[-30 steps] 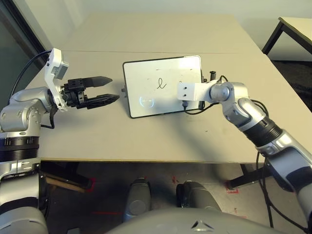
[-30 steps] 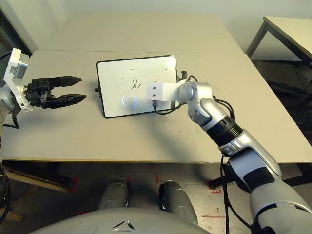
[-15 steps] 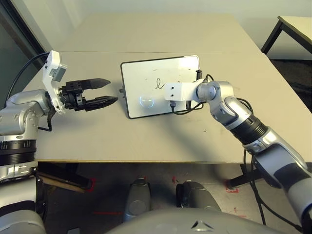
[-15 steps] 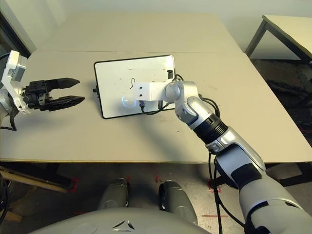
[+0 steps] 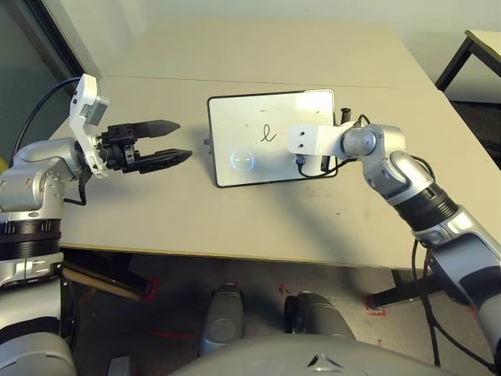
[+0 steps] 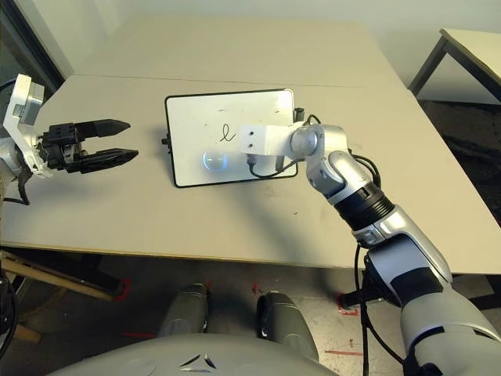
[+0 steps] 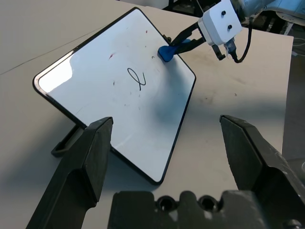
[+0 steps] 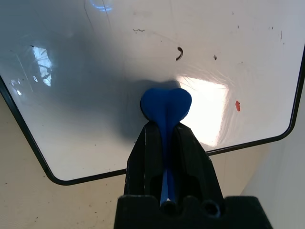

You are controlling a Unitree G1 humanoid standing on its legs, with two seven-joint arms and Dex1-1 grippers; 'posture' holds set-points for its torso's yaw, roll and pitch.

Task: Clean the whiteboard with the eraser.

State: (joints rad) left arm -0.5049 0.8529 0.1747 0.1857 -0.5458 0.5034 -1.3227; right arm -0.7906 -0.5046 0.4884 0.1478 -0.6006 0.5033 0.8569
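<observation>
One black loop (image 5: 268, 133) remains mid-whiteboard (image 5: 258, 168), small specks too; wiping looks unfinished. Right end effector (image 8: 167, 125) grips blue eraser (image 8: 166, 105); left end effector (image 7: 167, 119) wide, over table's (image 5: 156, 227) left side.

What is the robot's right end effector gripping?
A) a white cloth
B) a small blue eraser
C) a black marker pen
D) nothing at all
B: the small, bright blue, pinched eraser sits squeezed between the two black fingers of the right end effector, over the black-framed whiteboard.
</observation>
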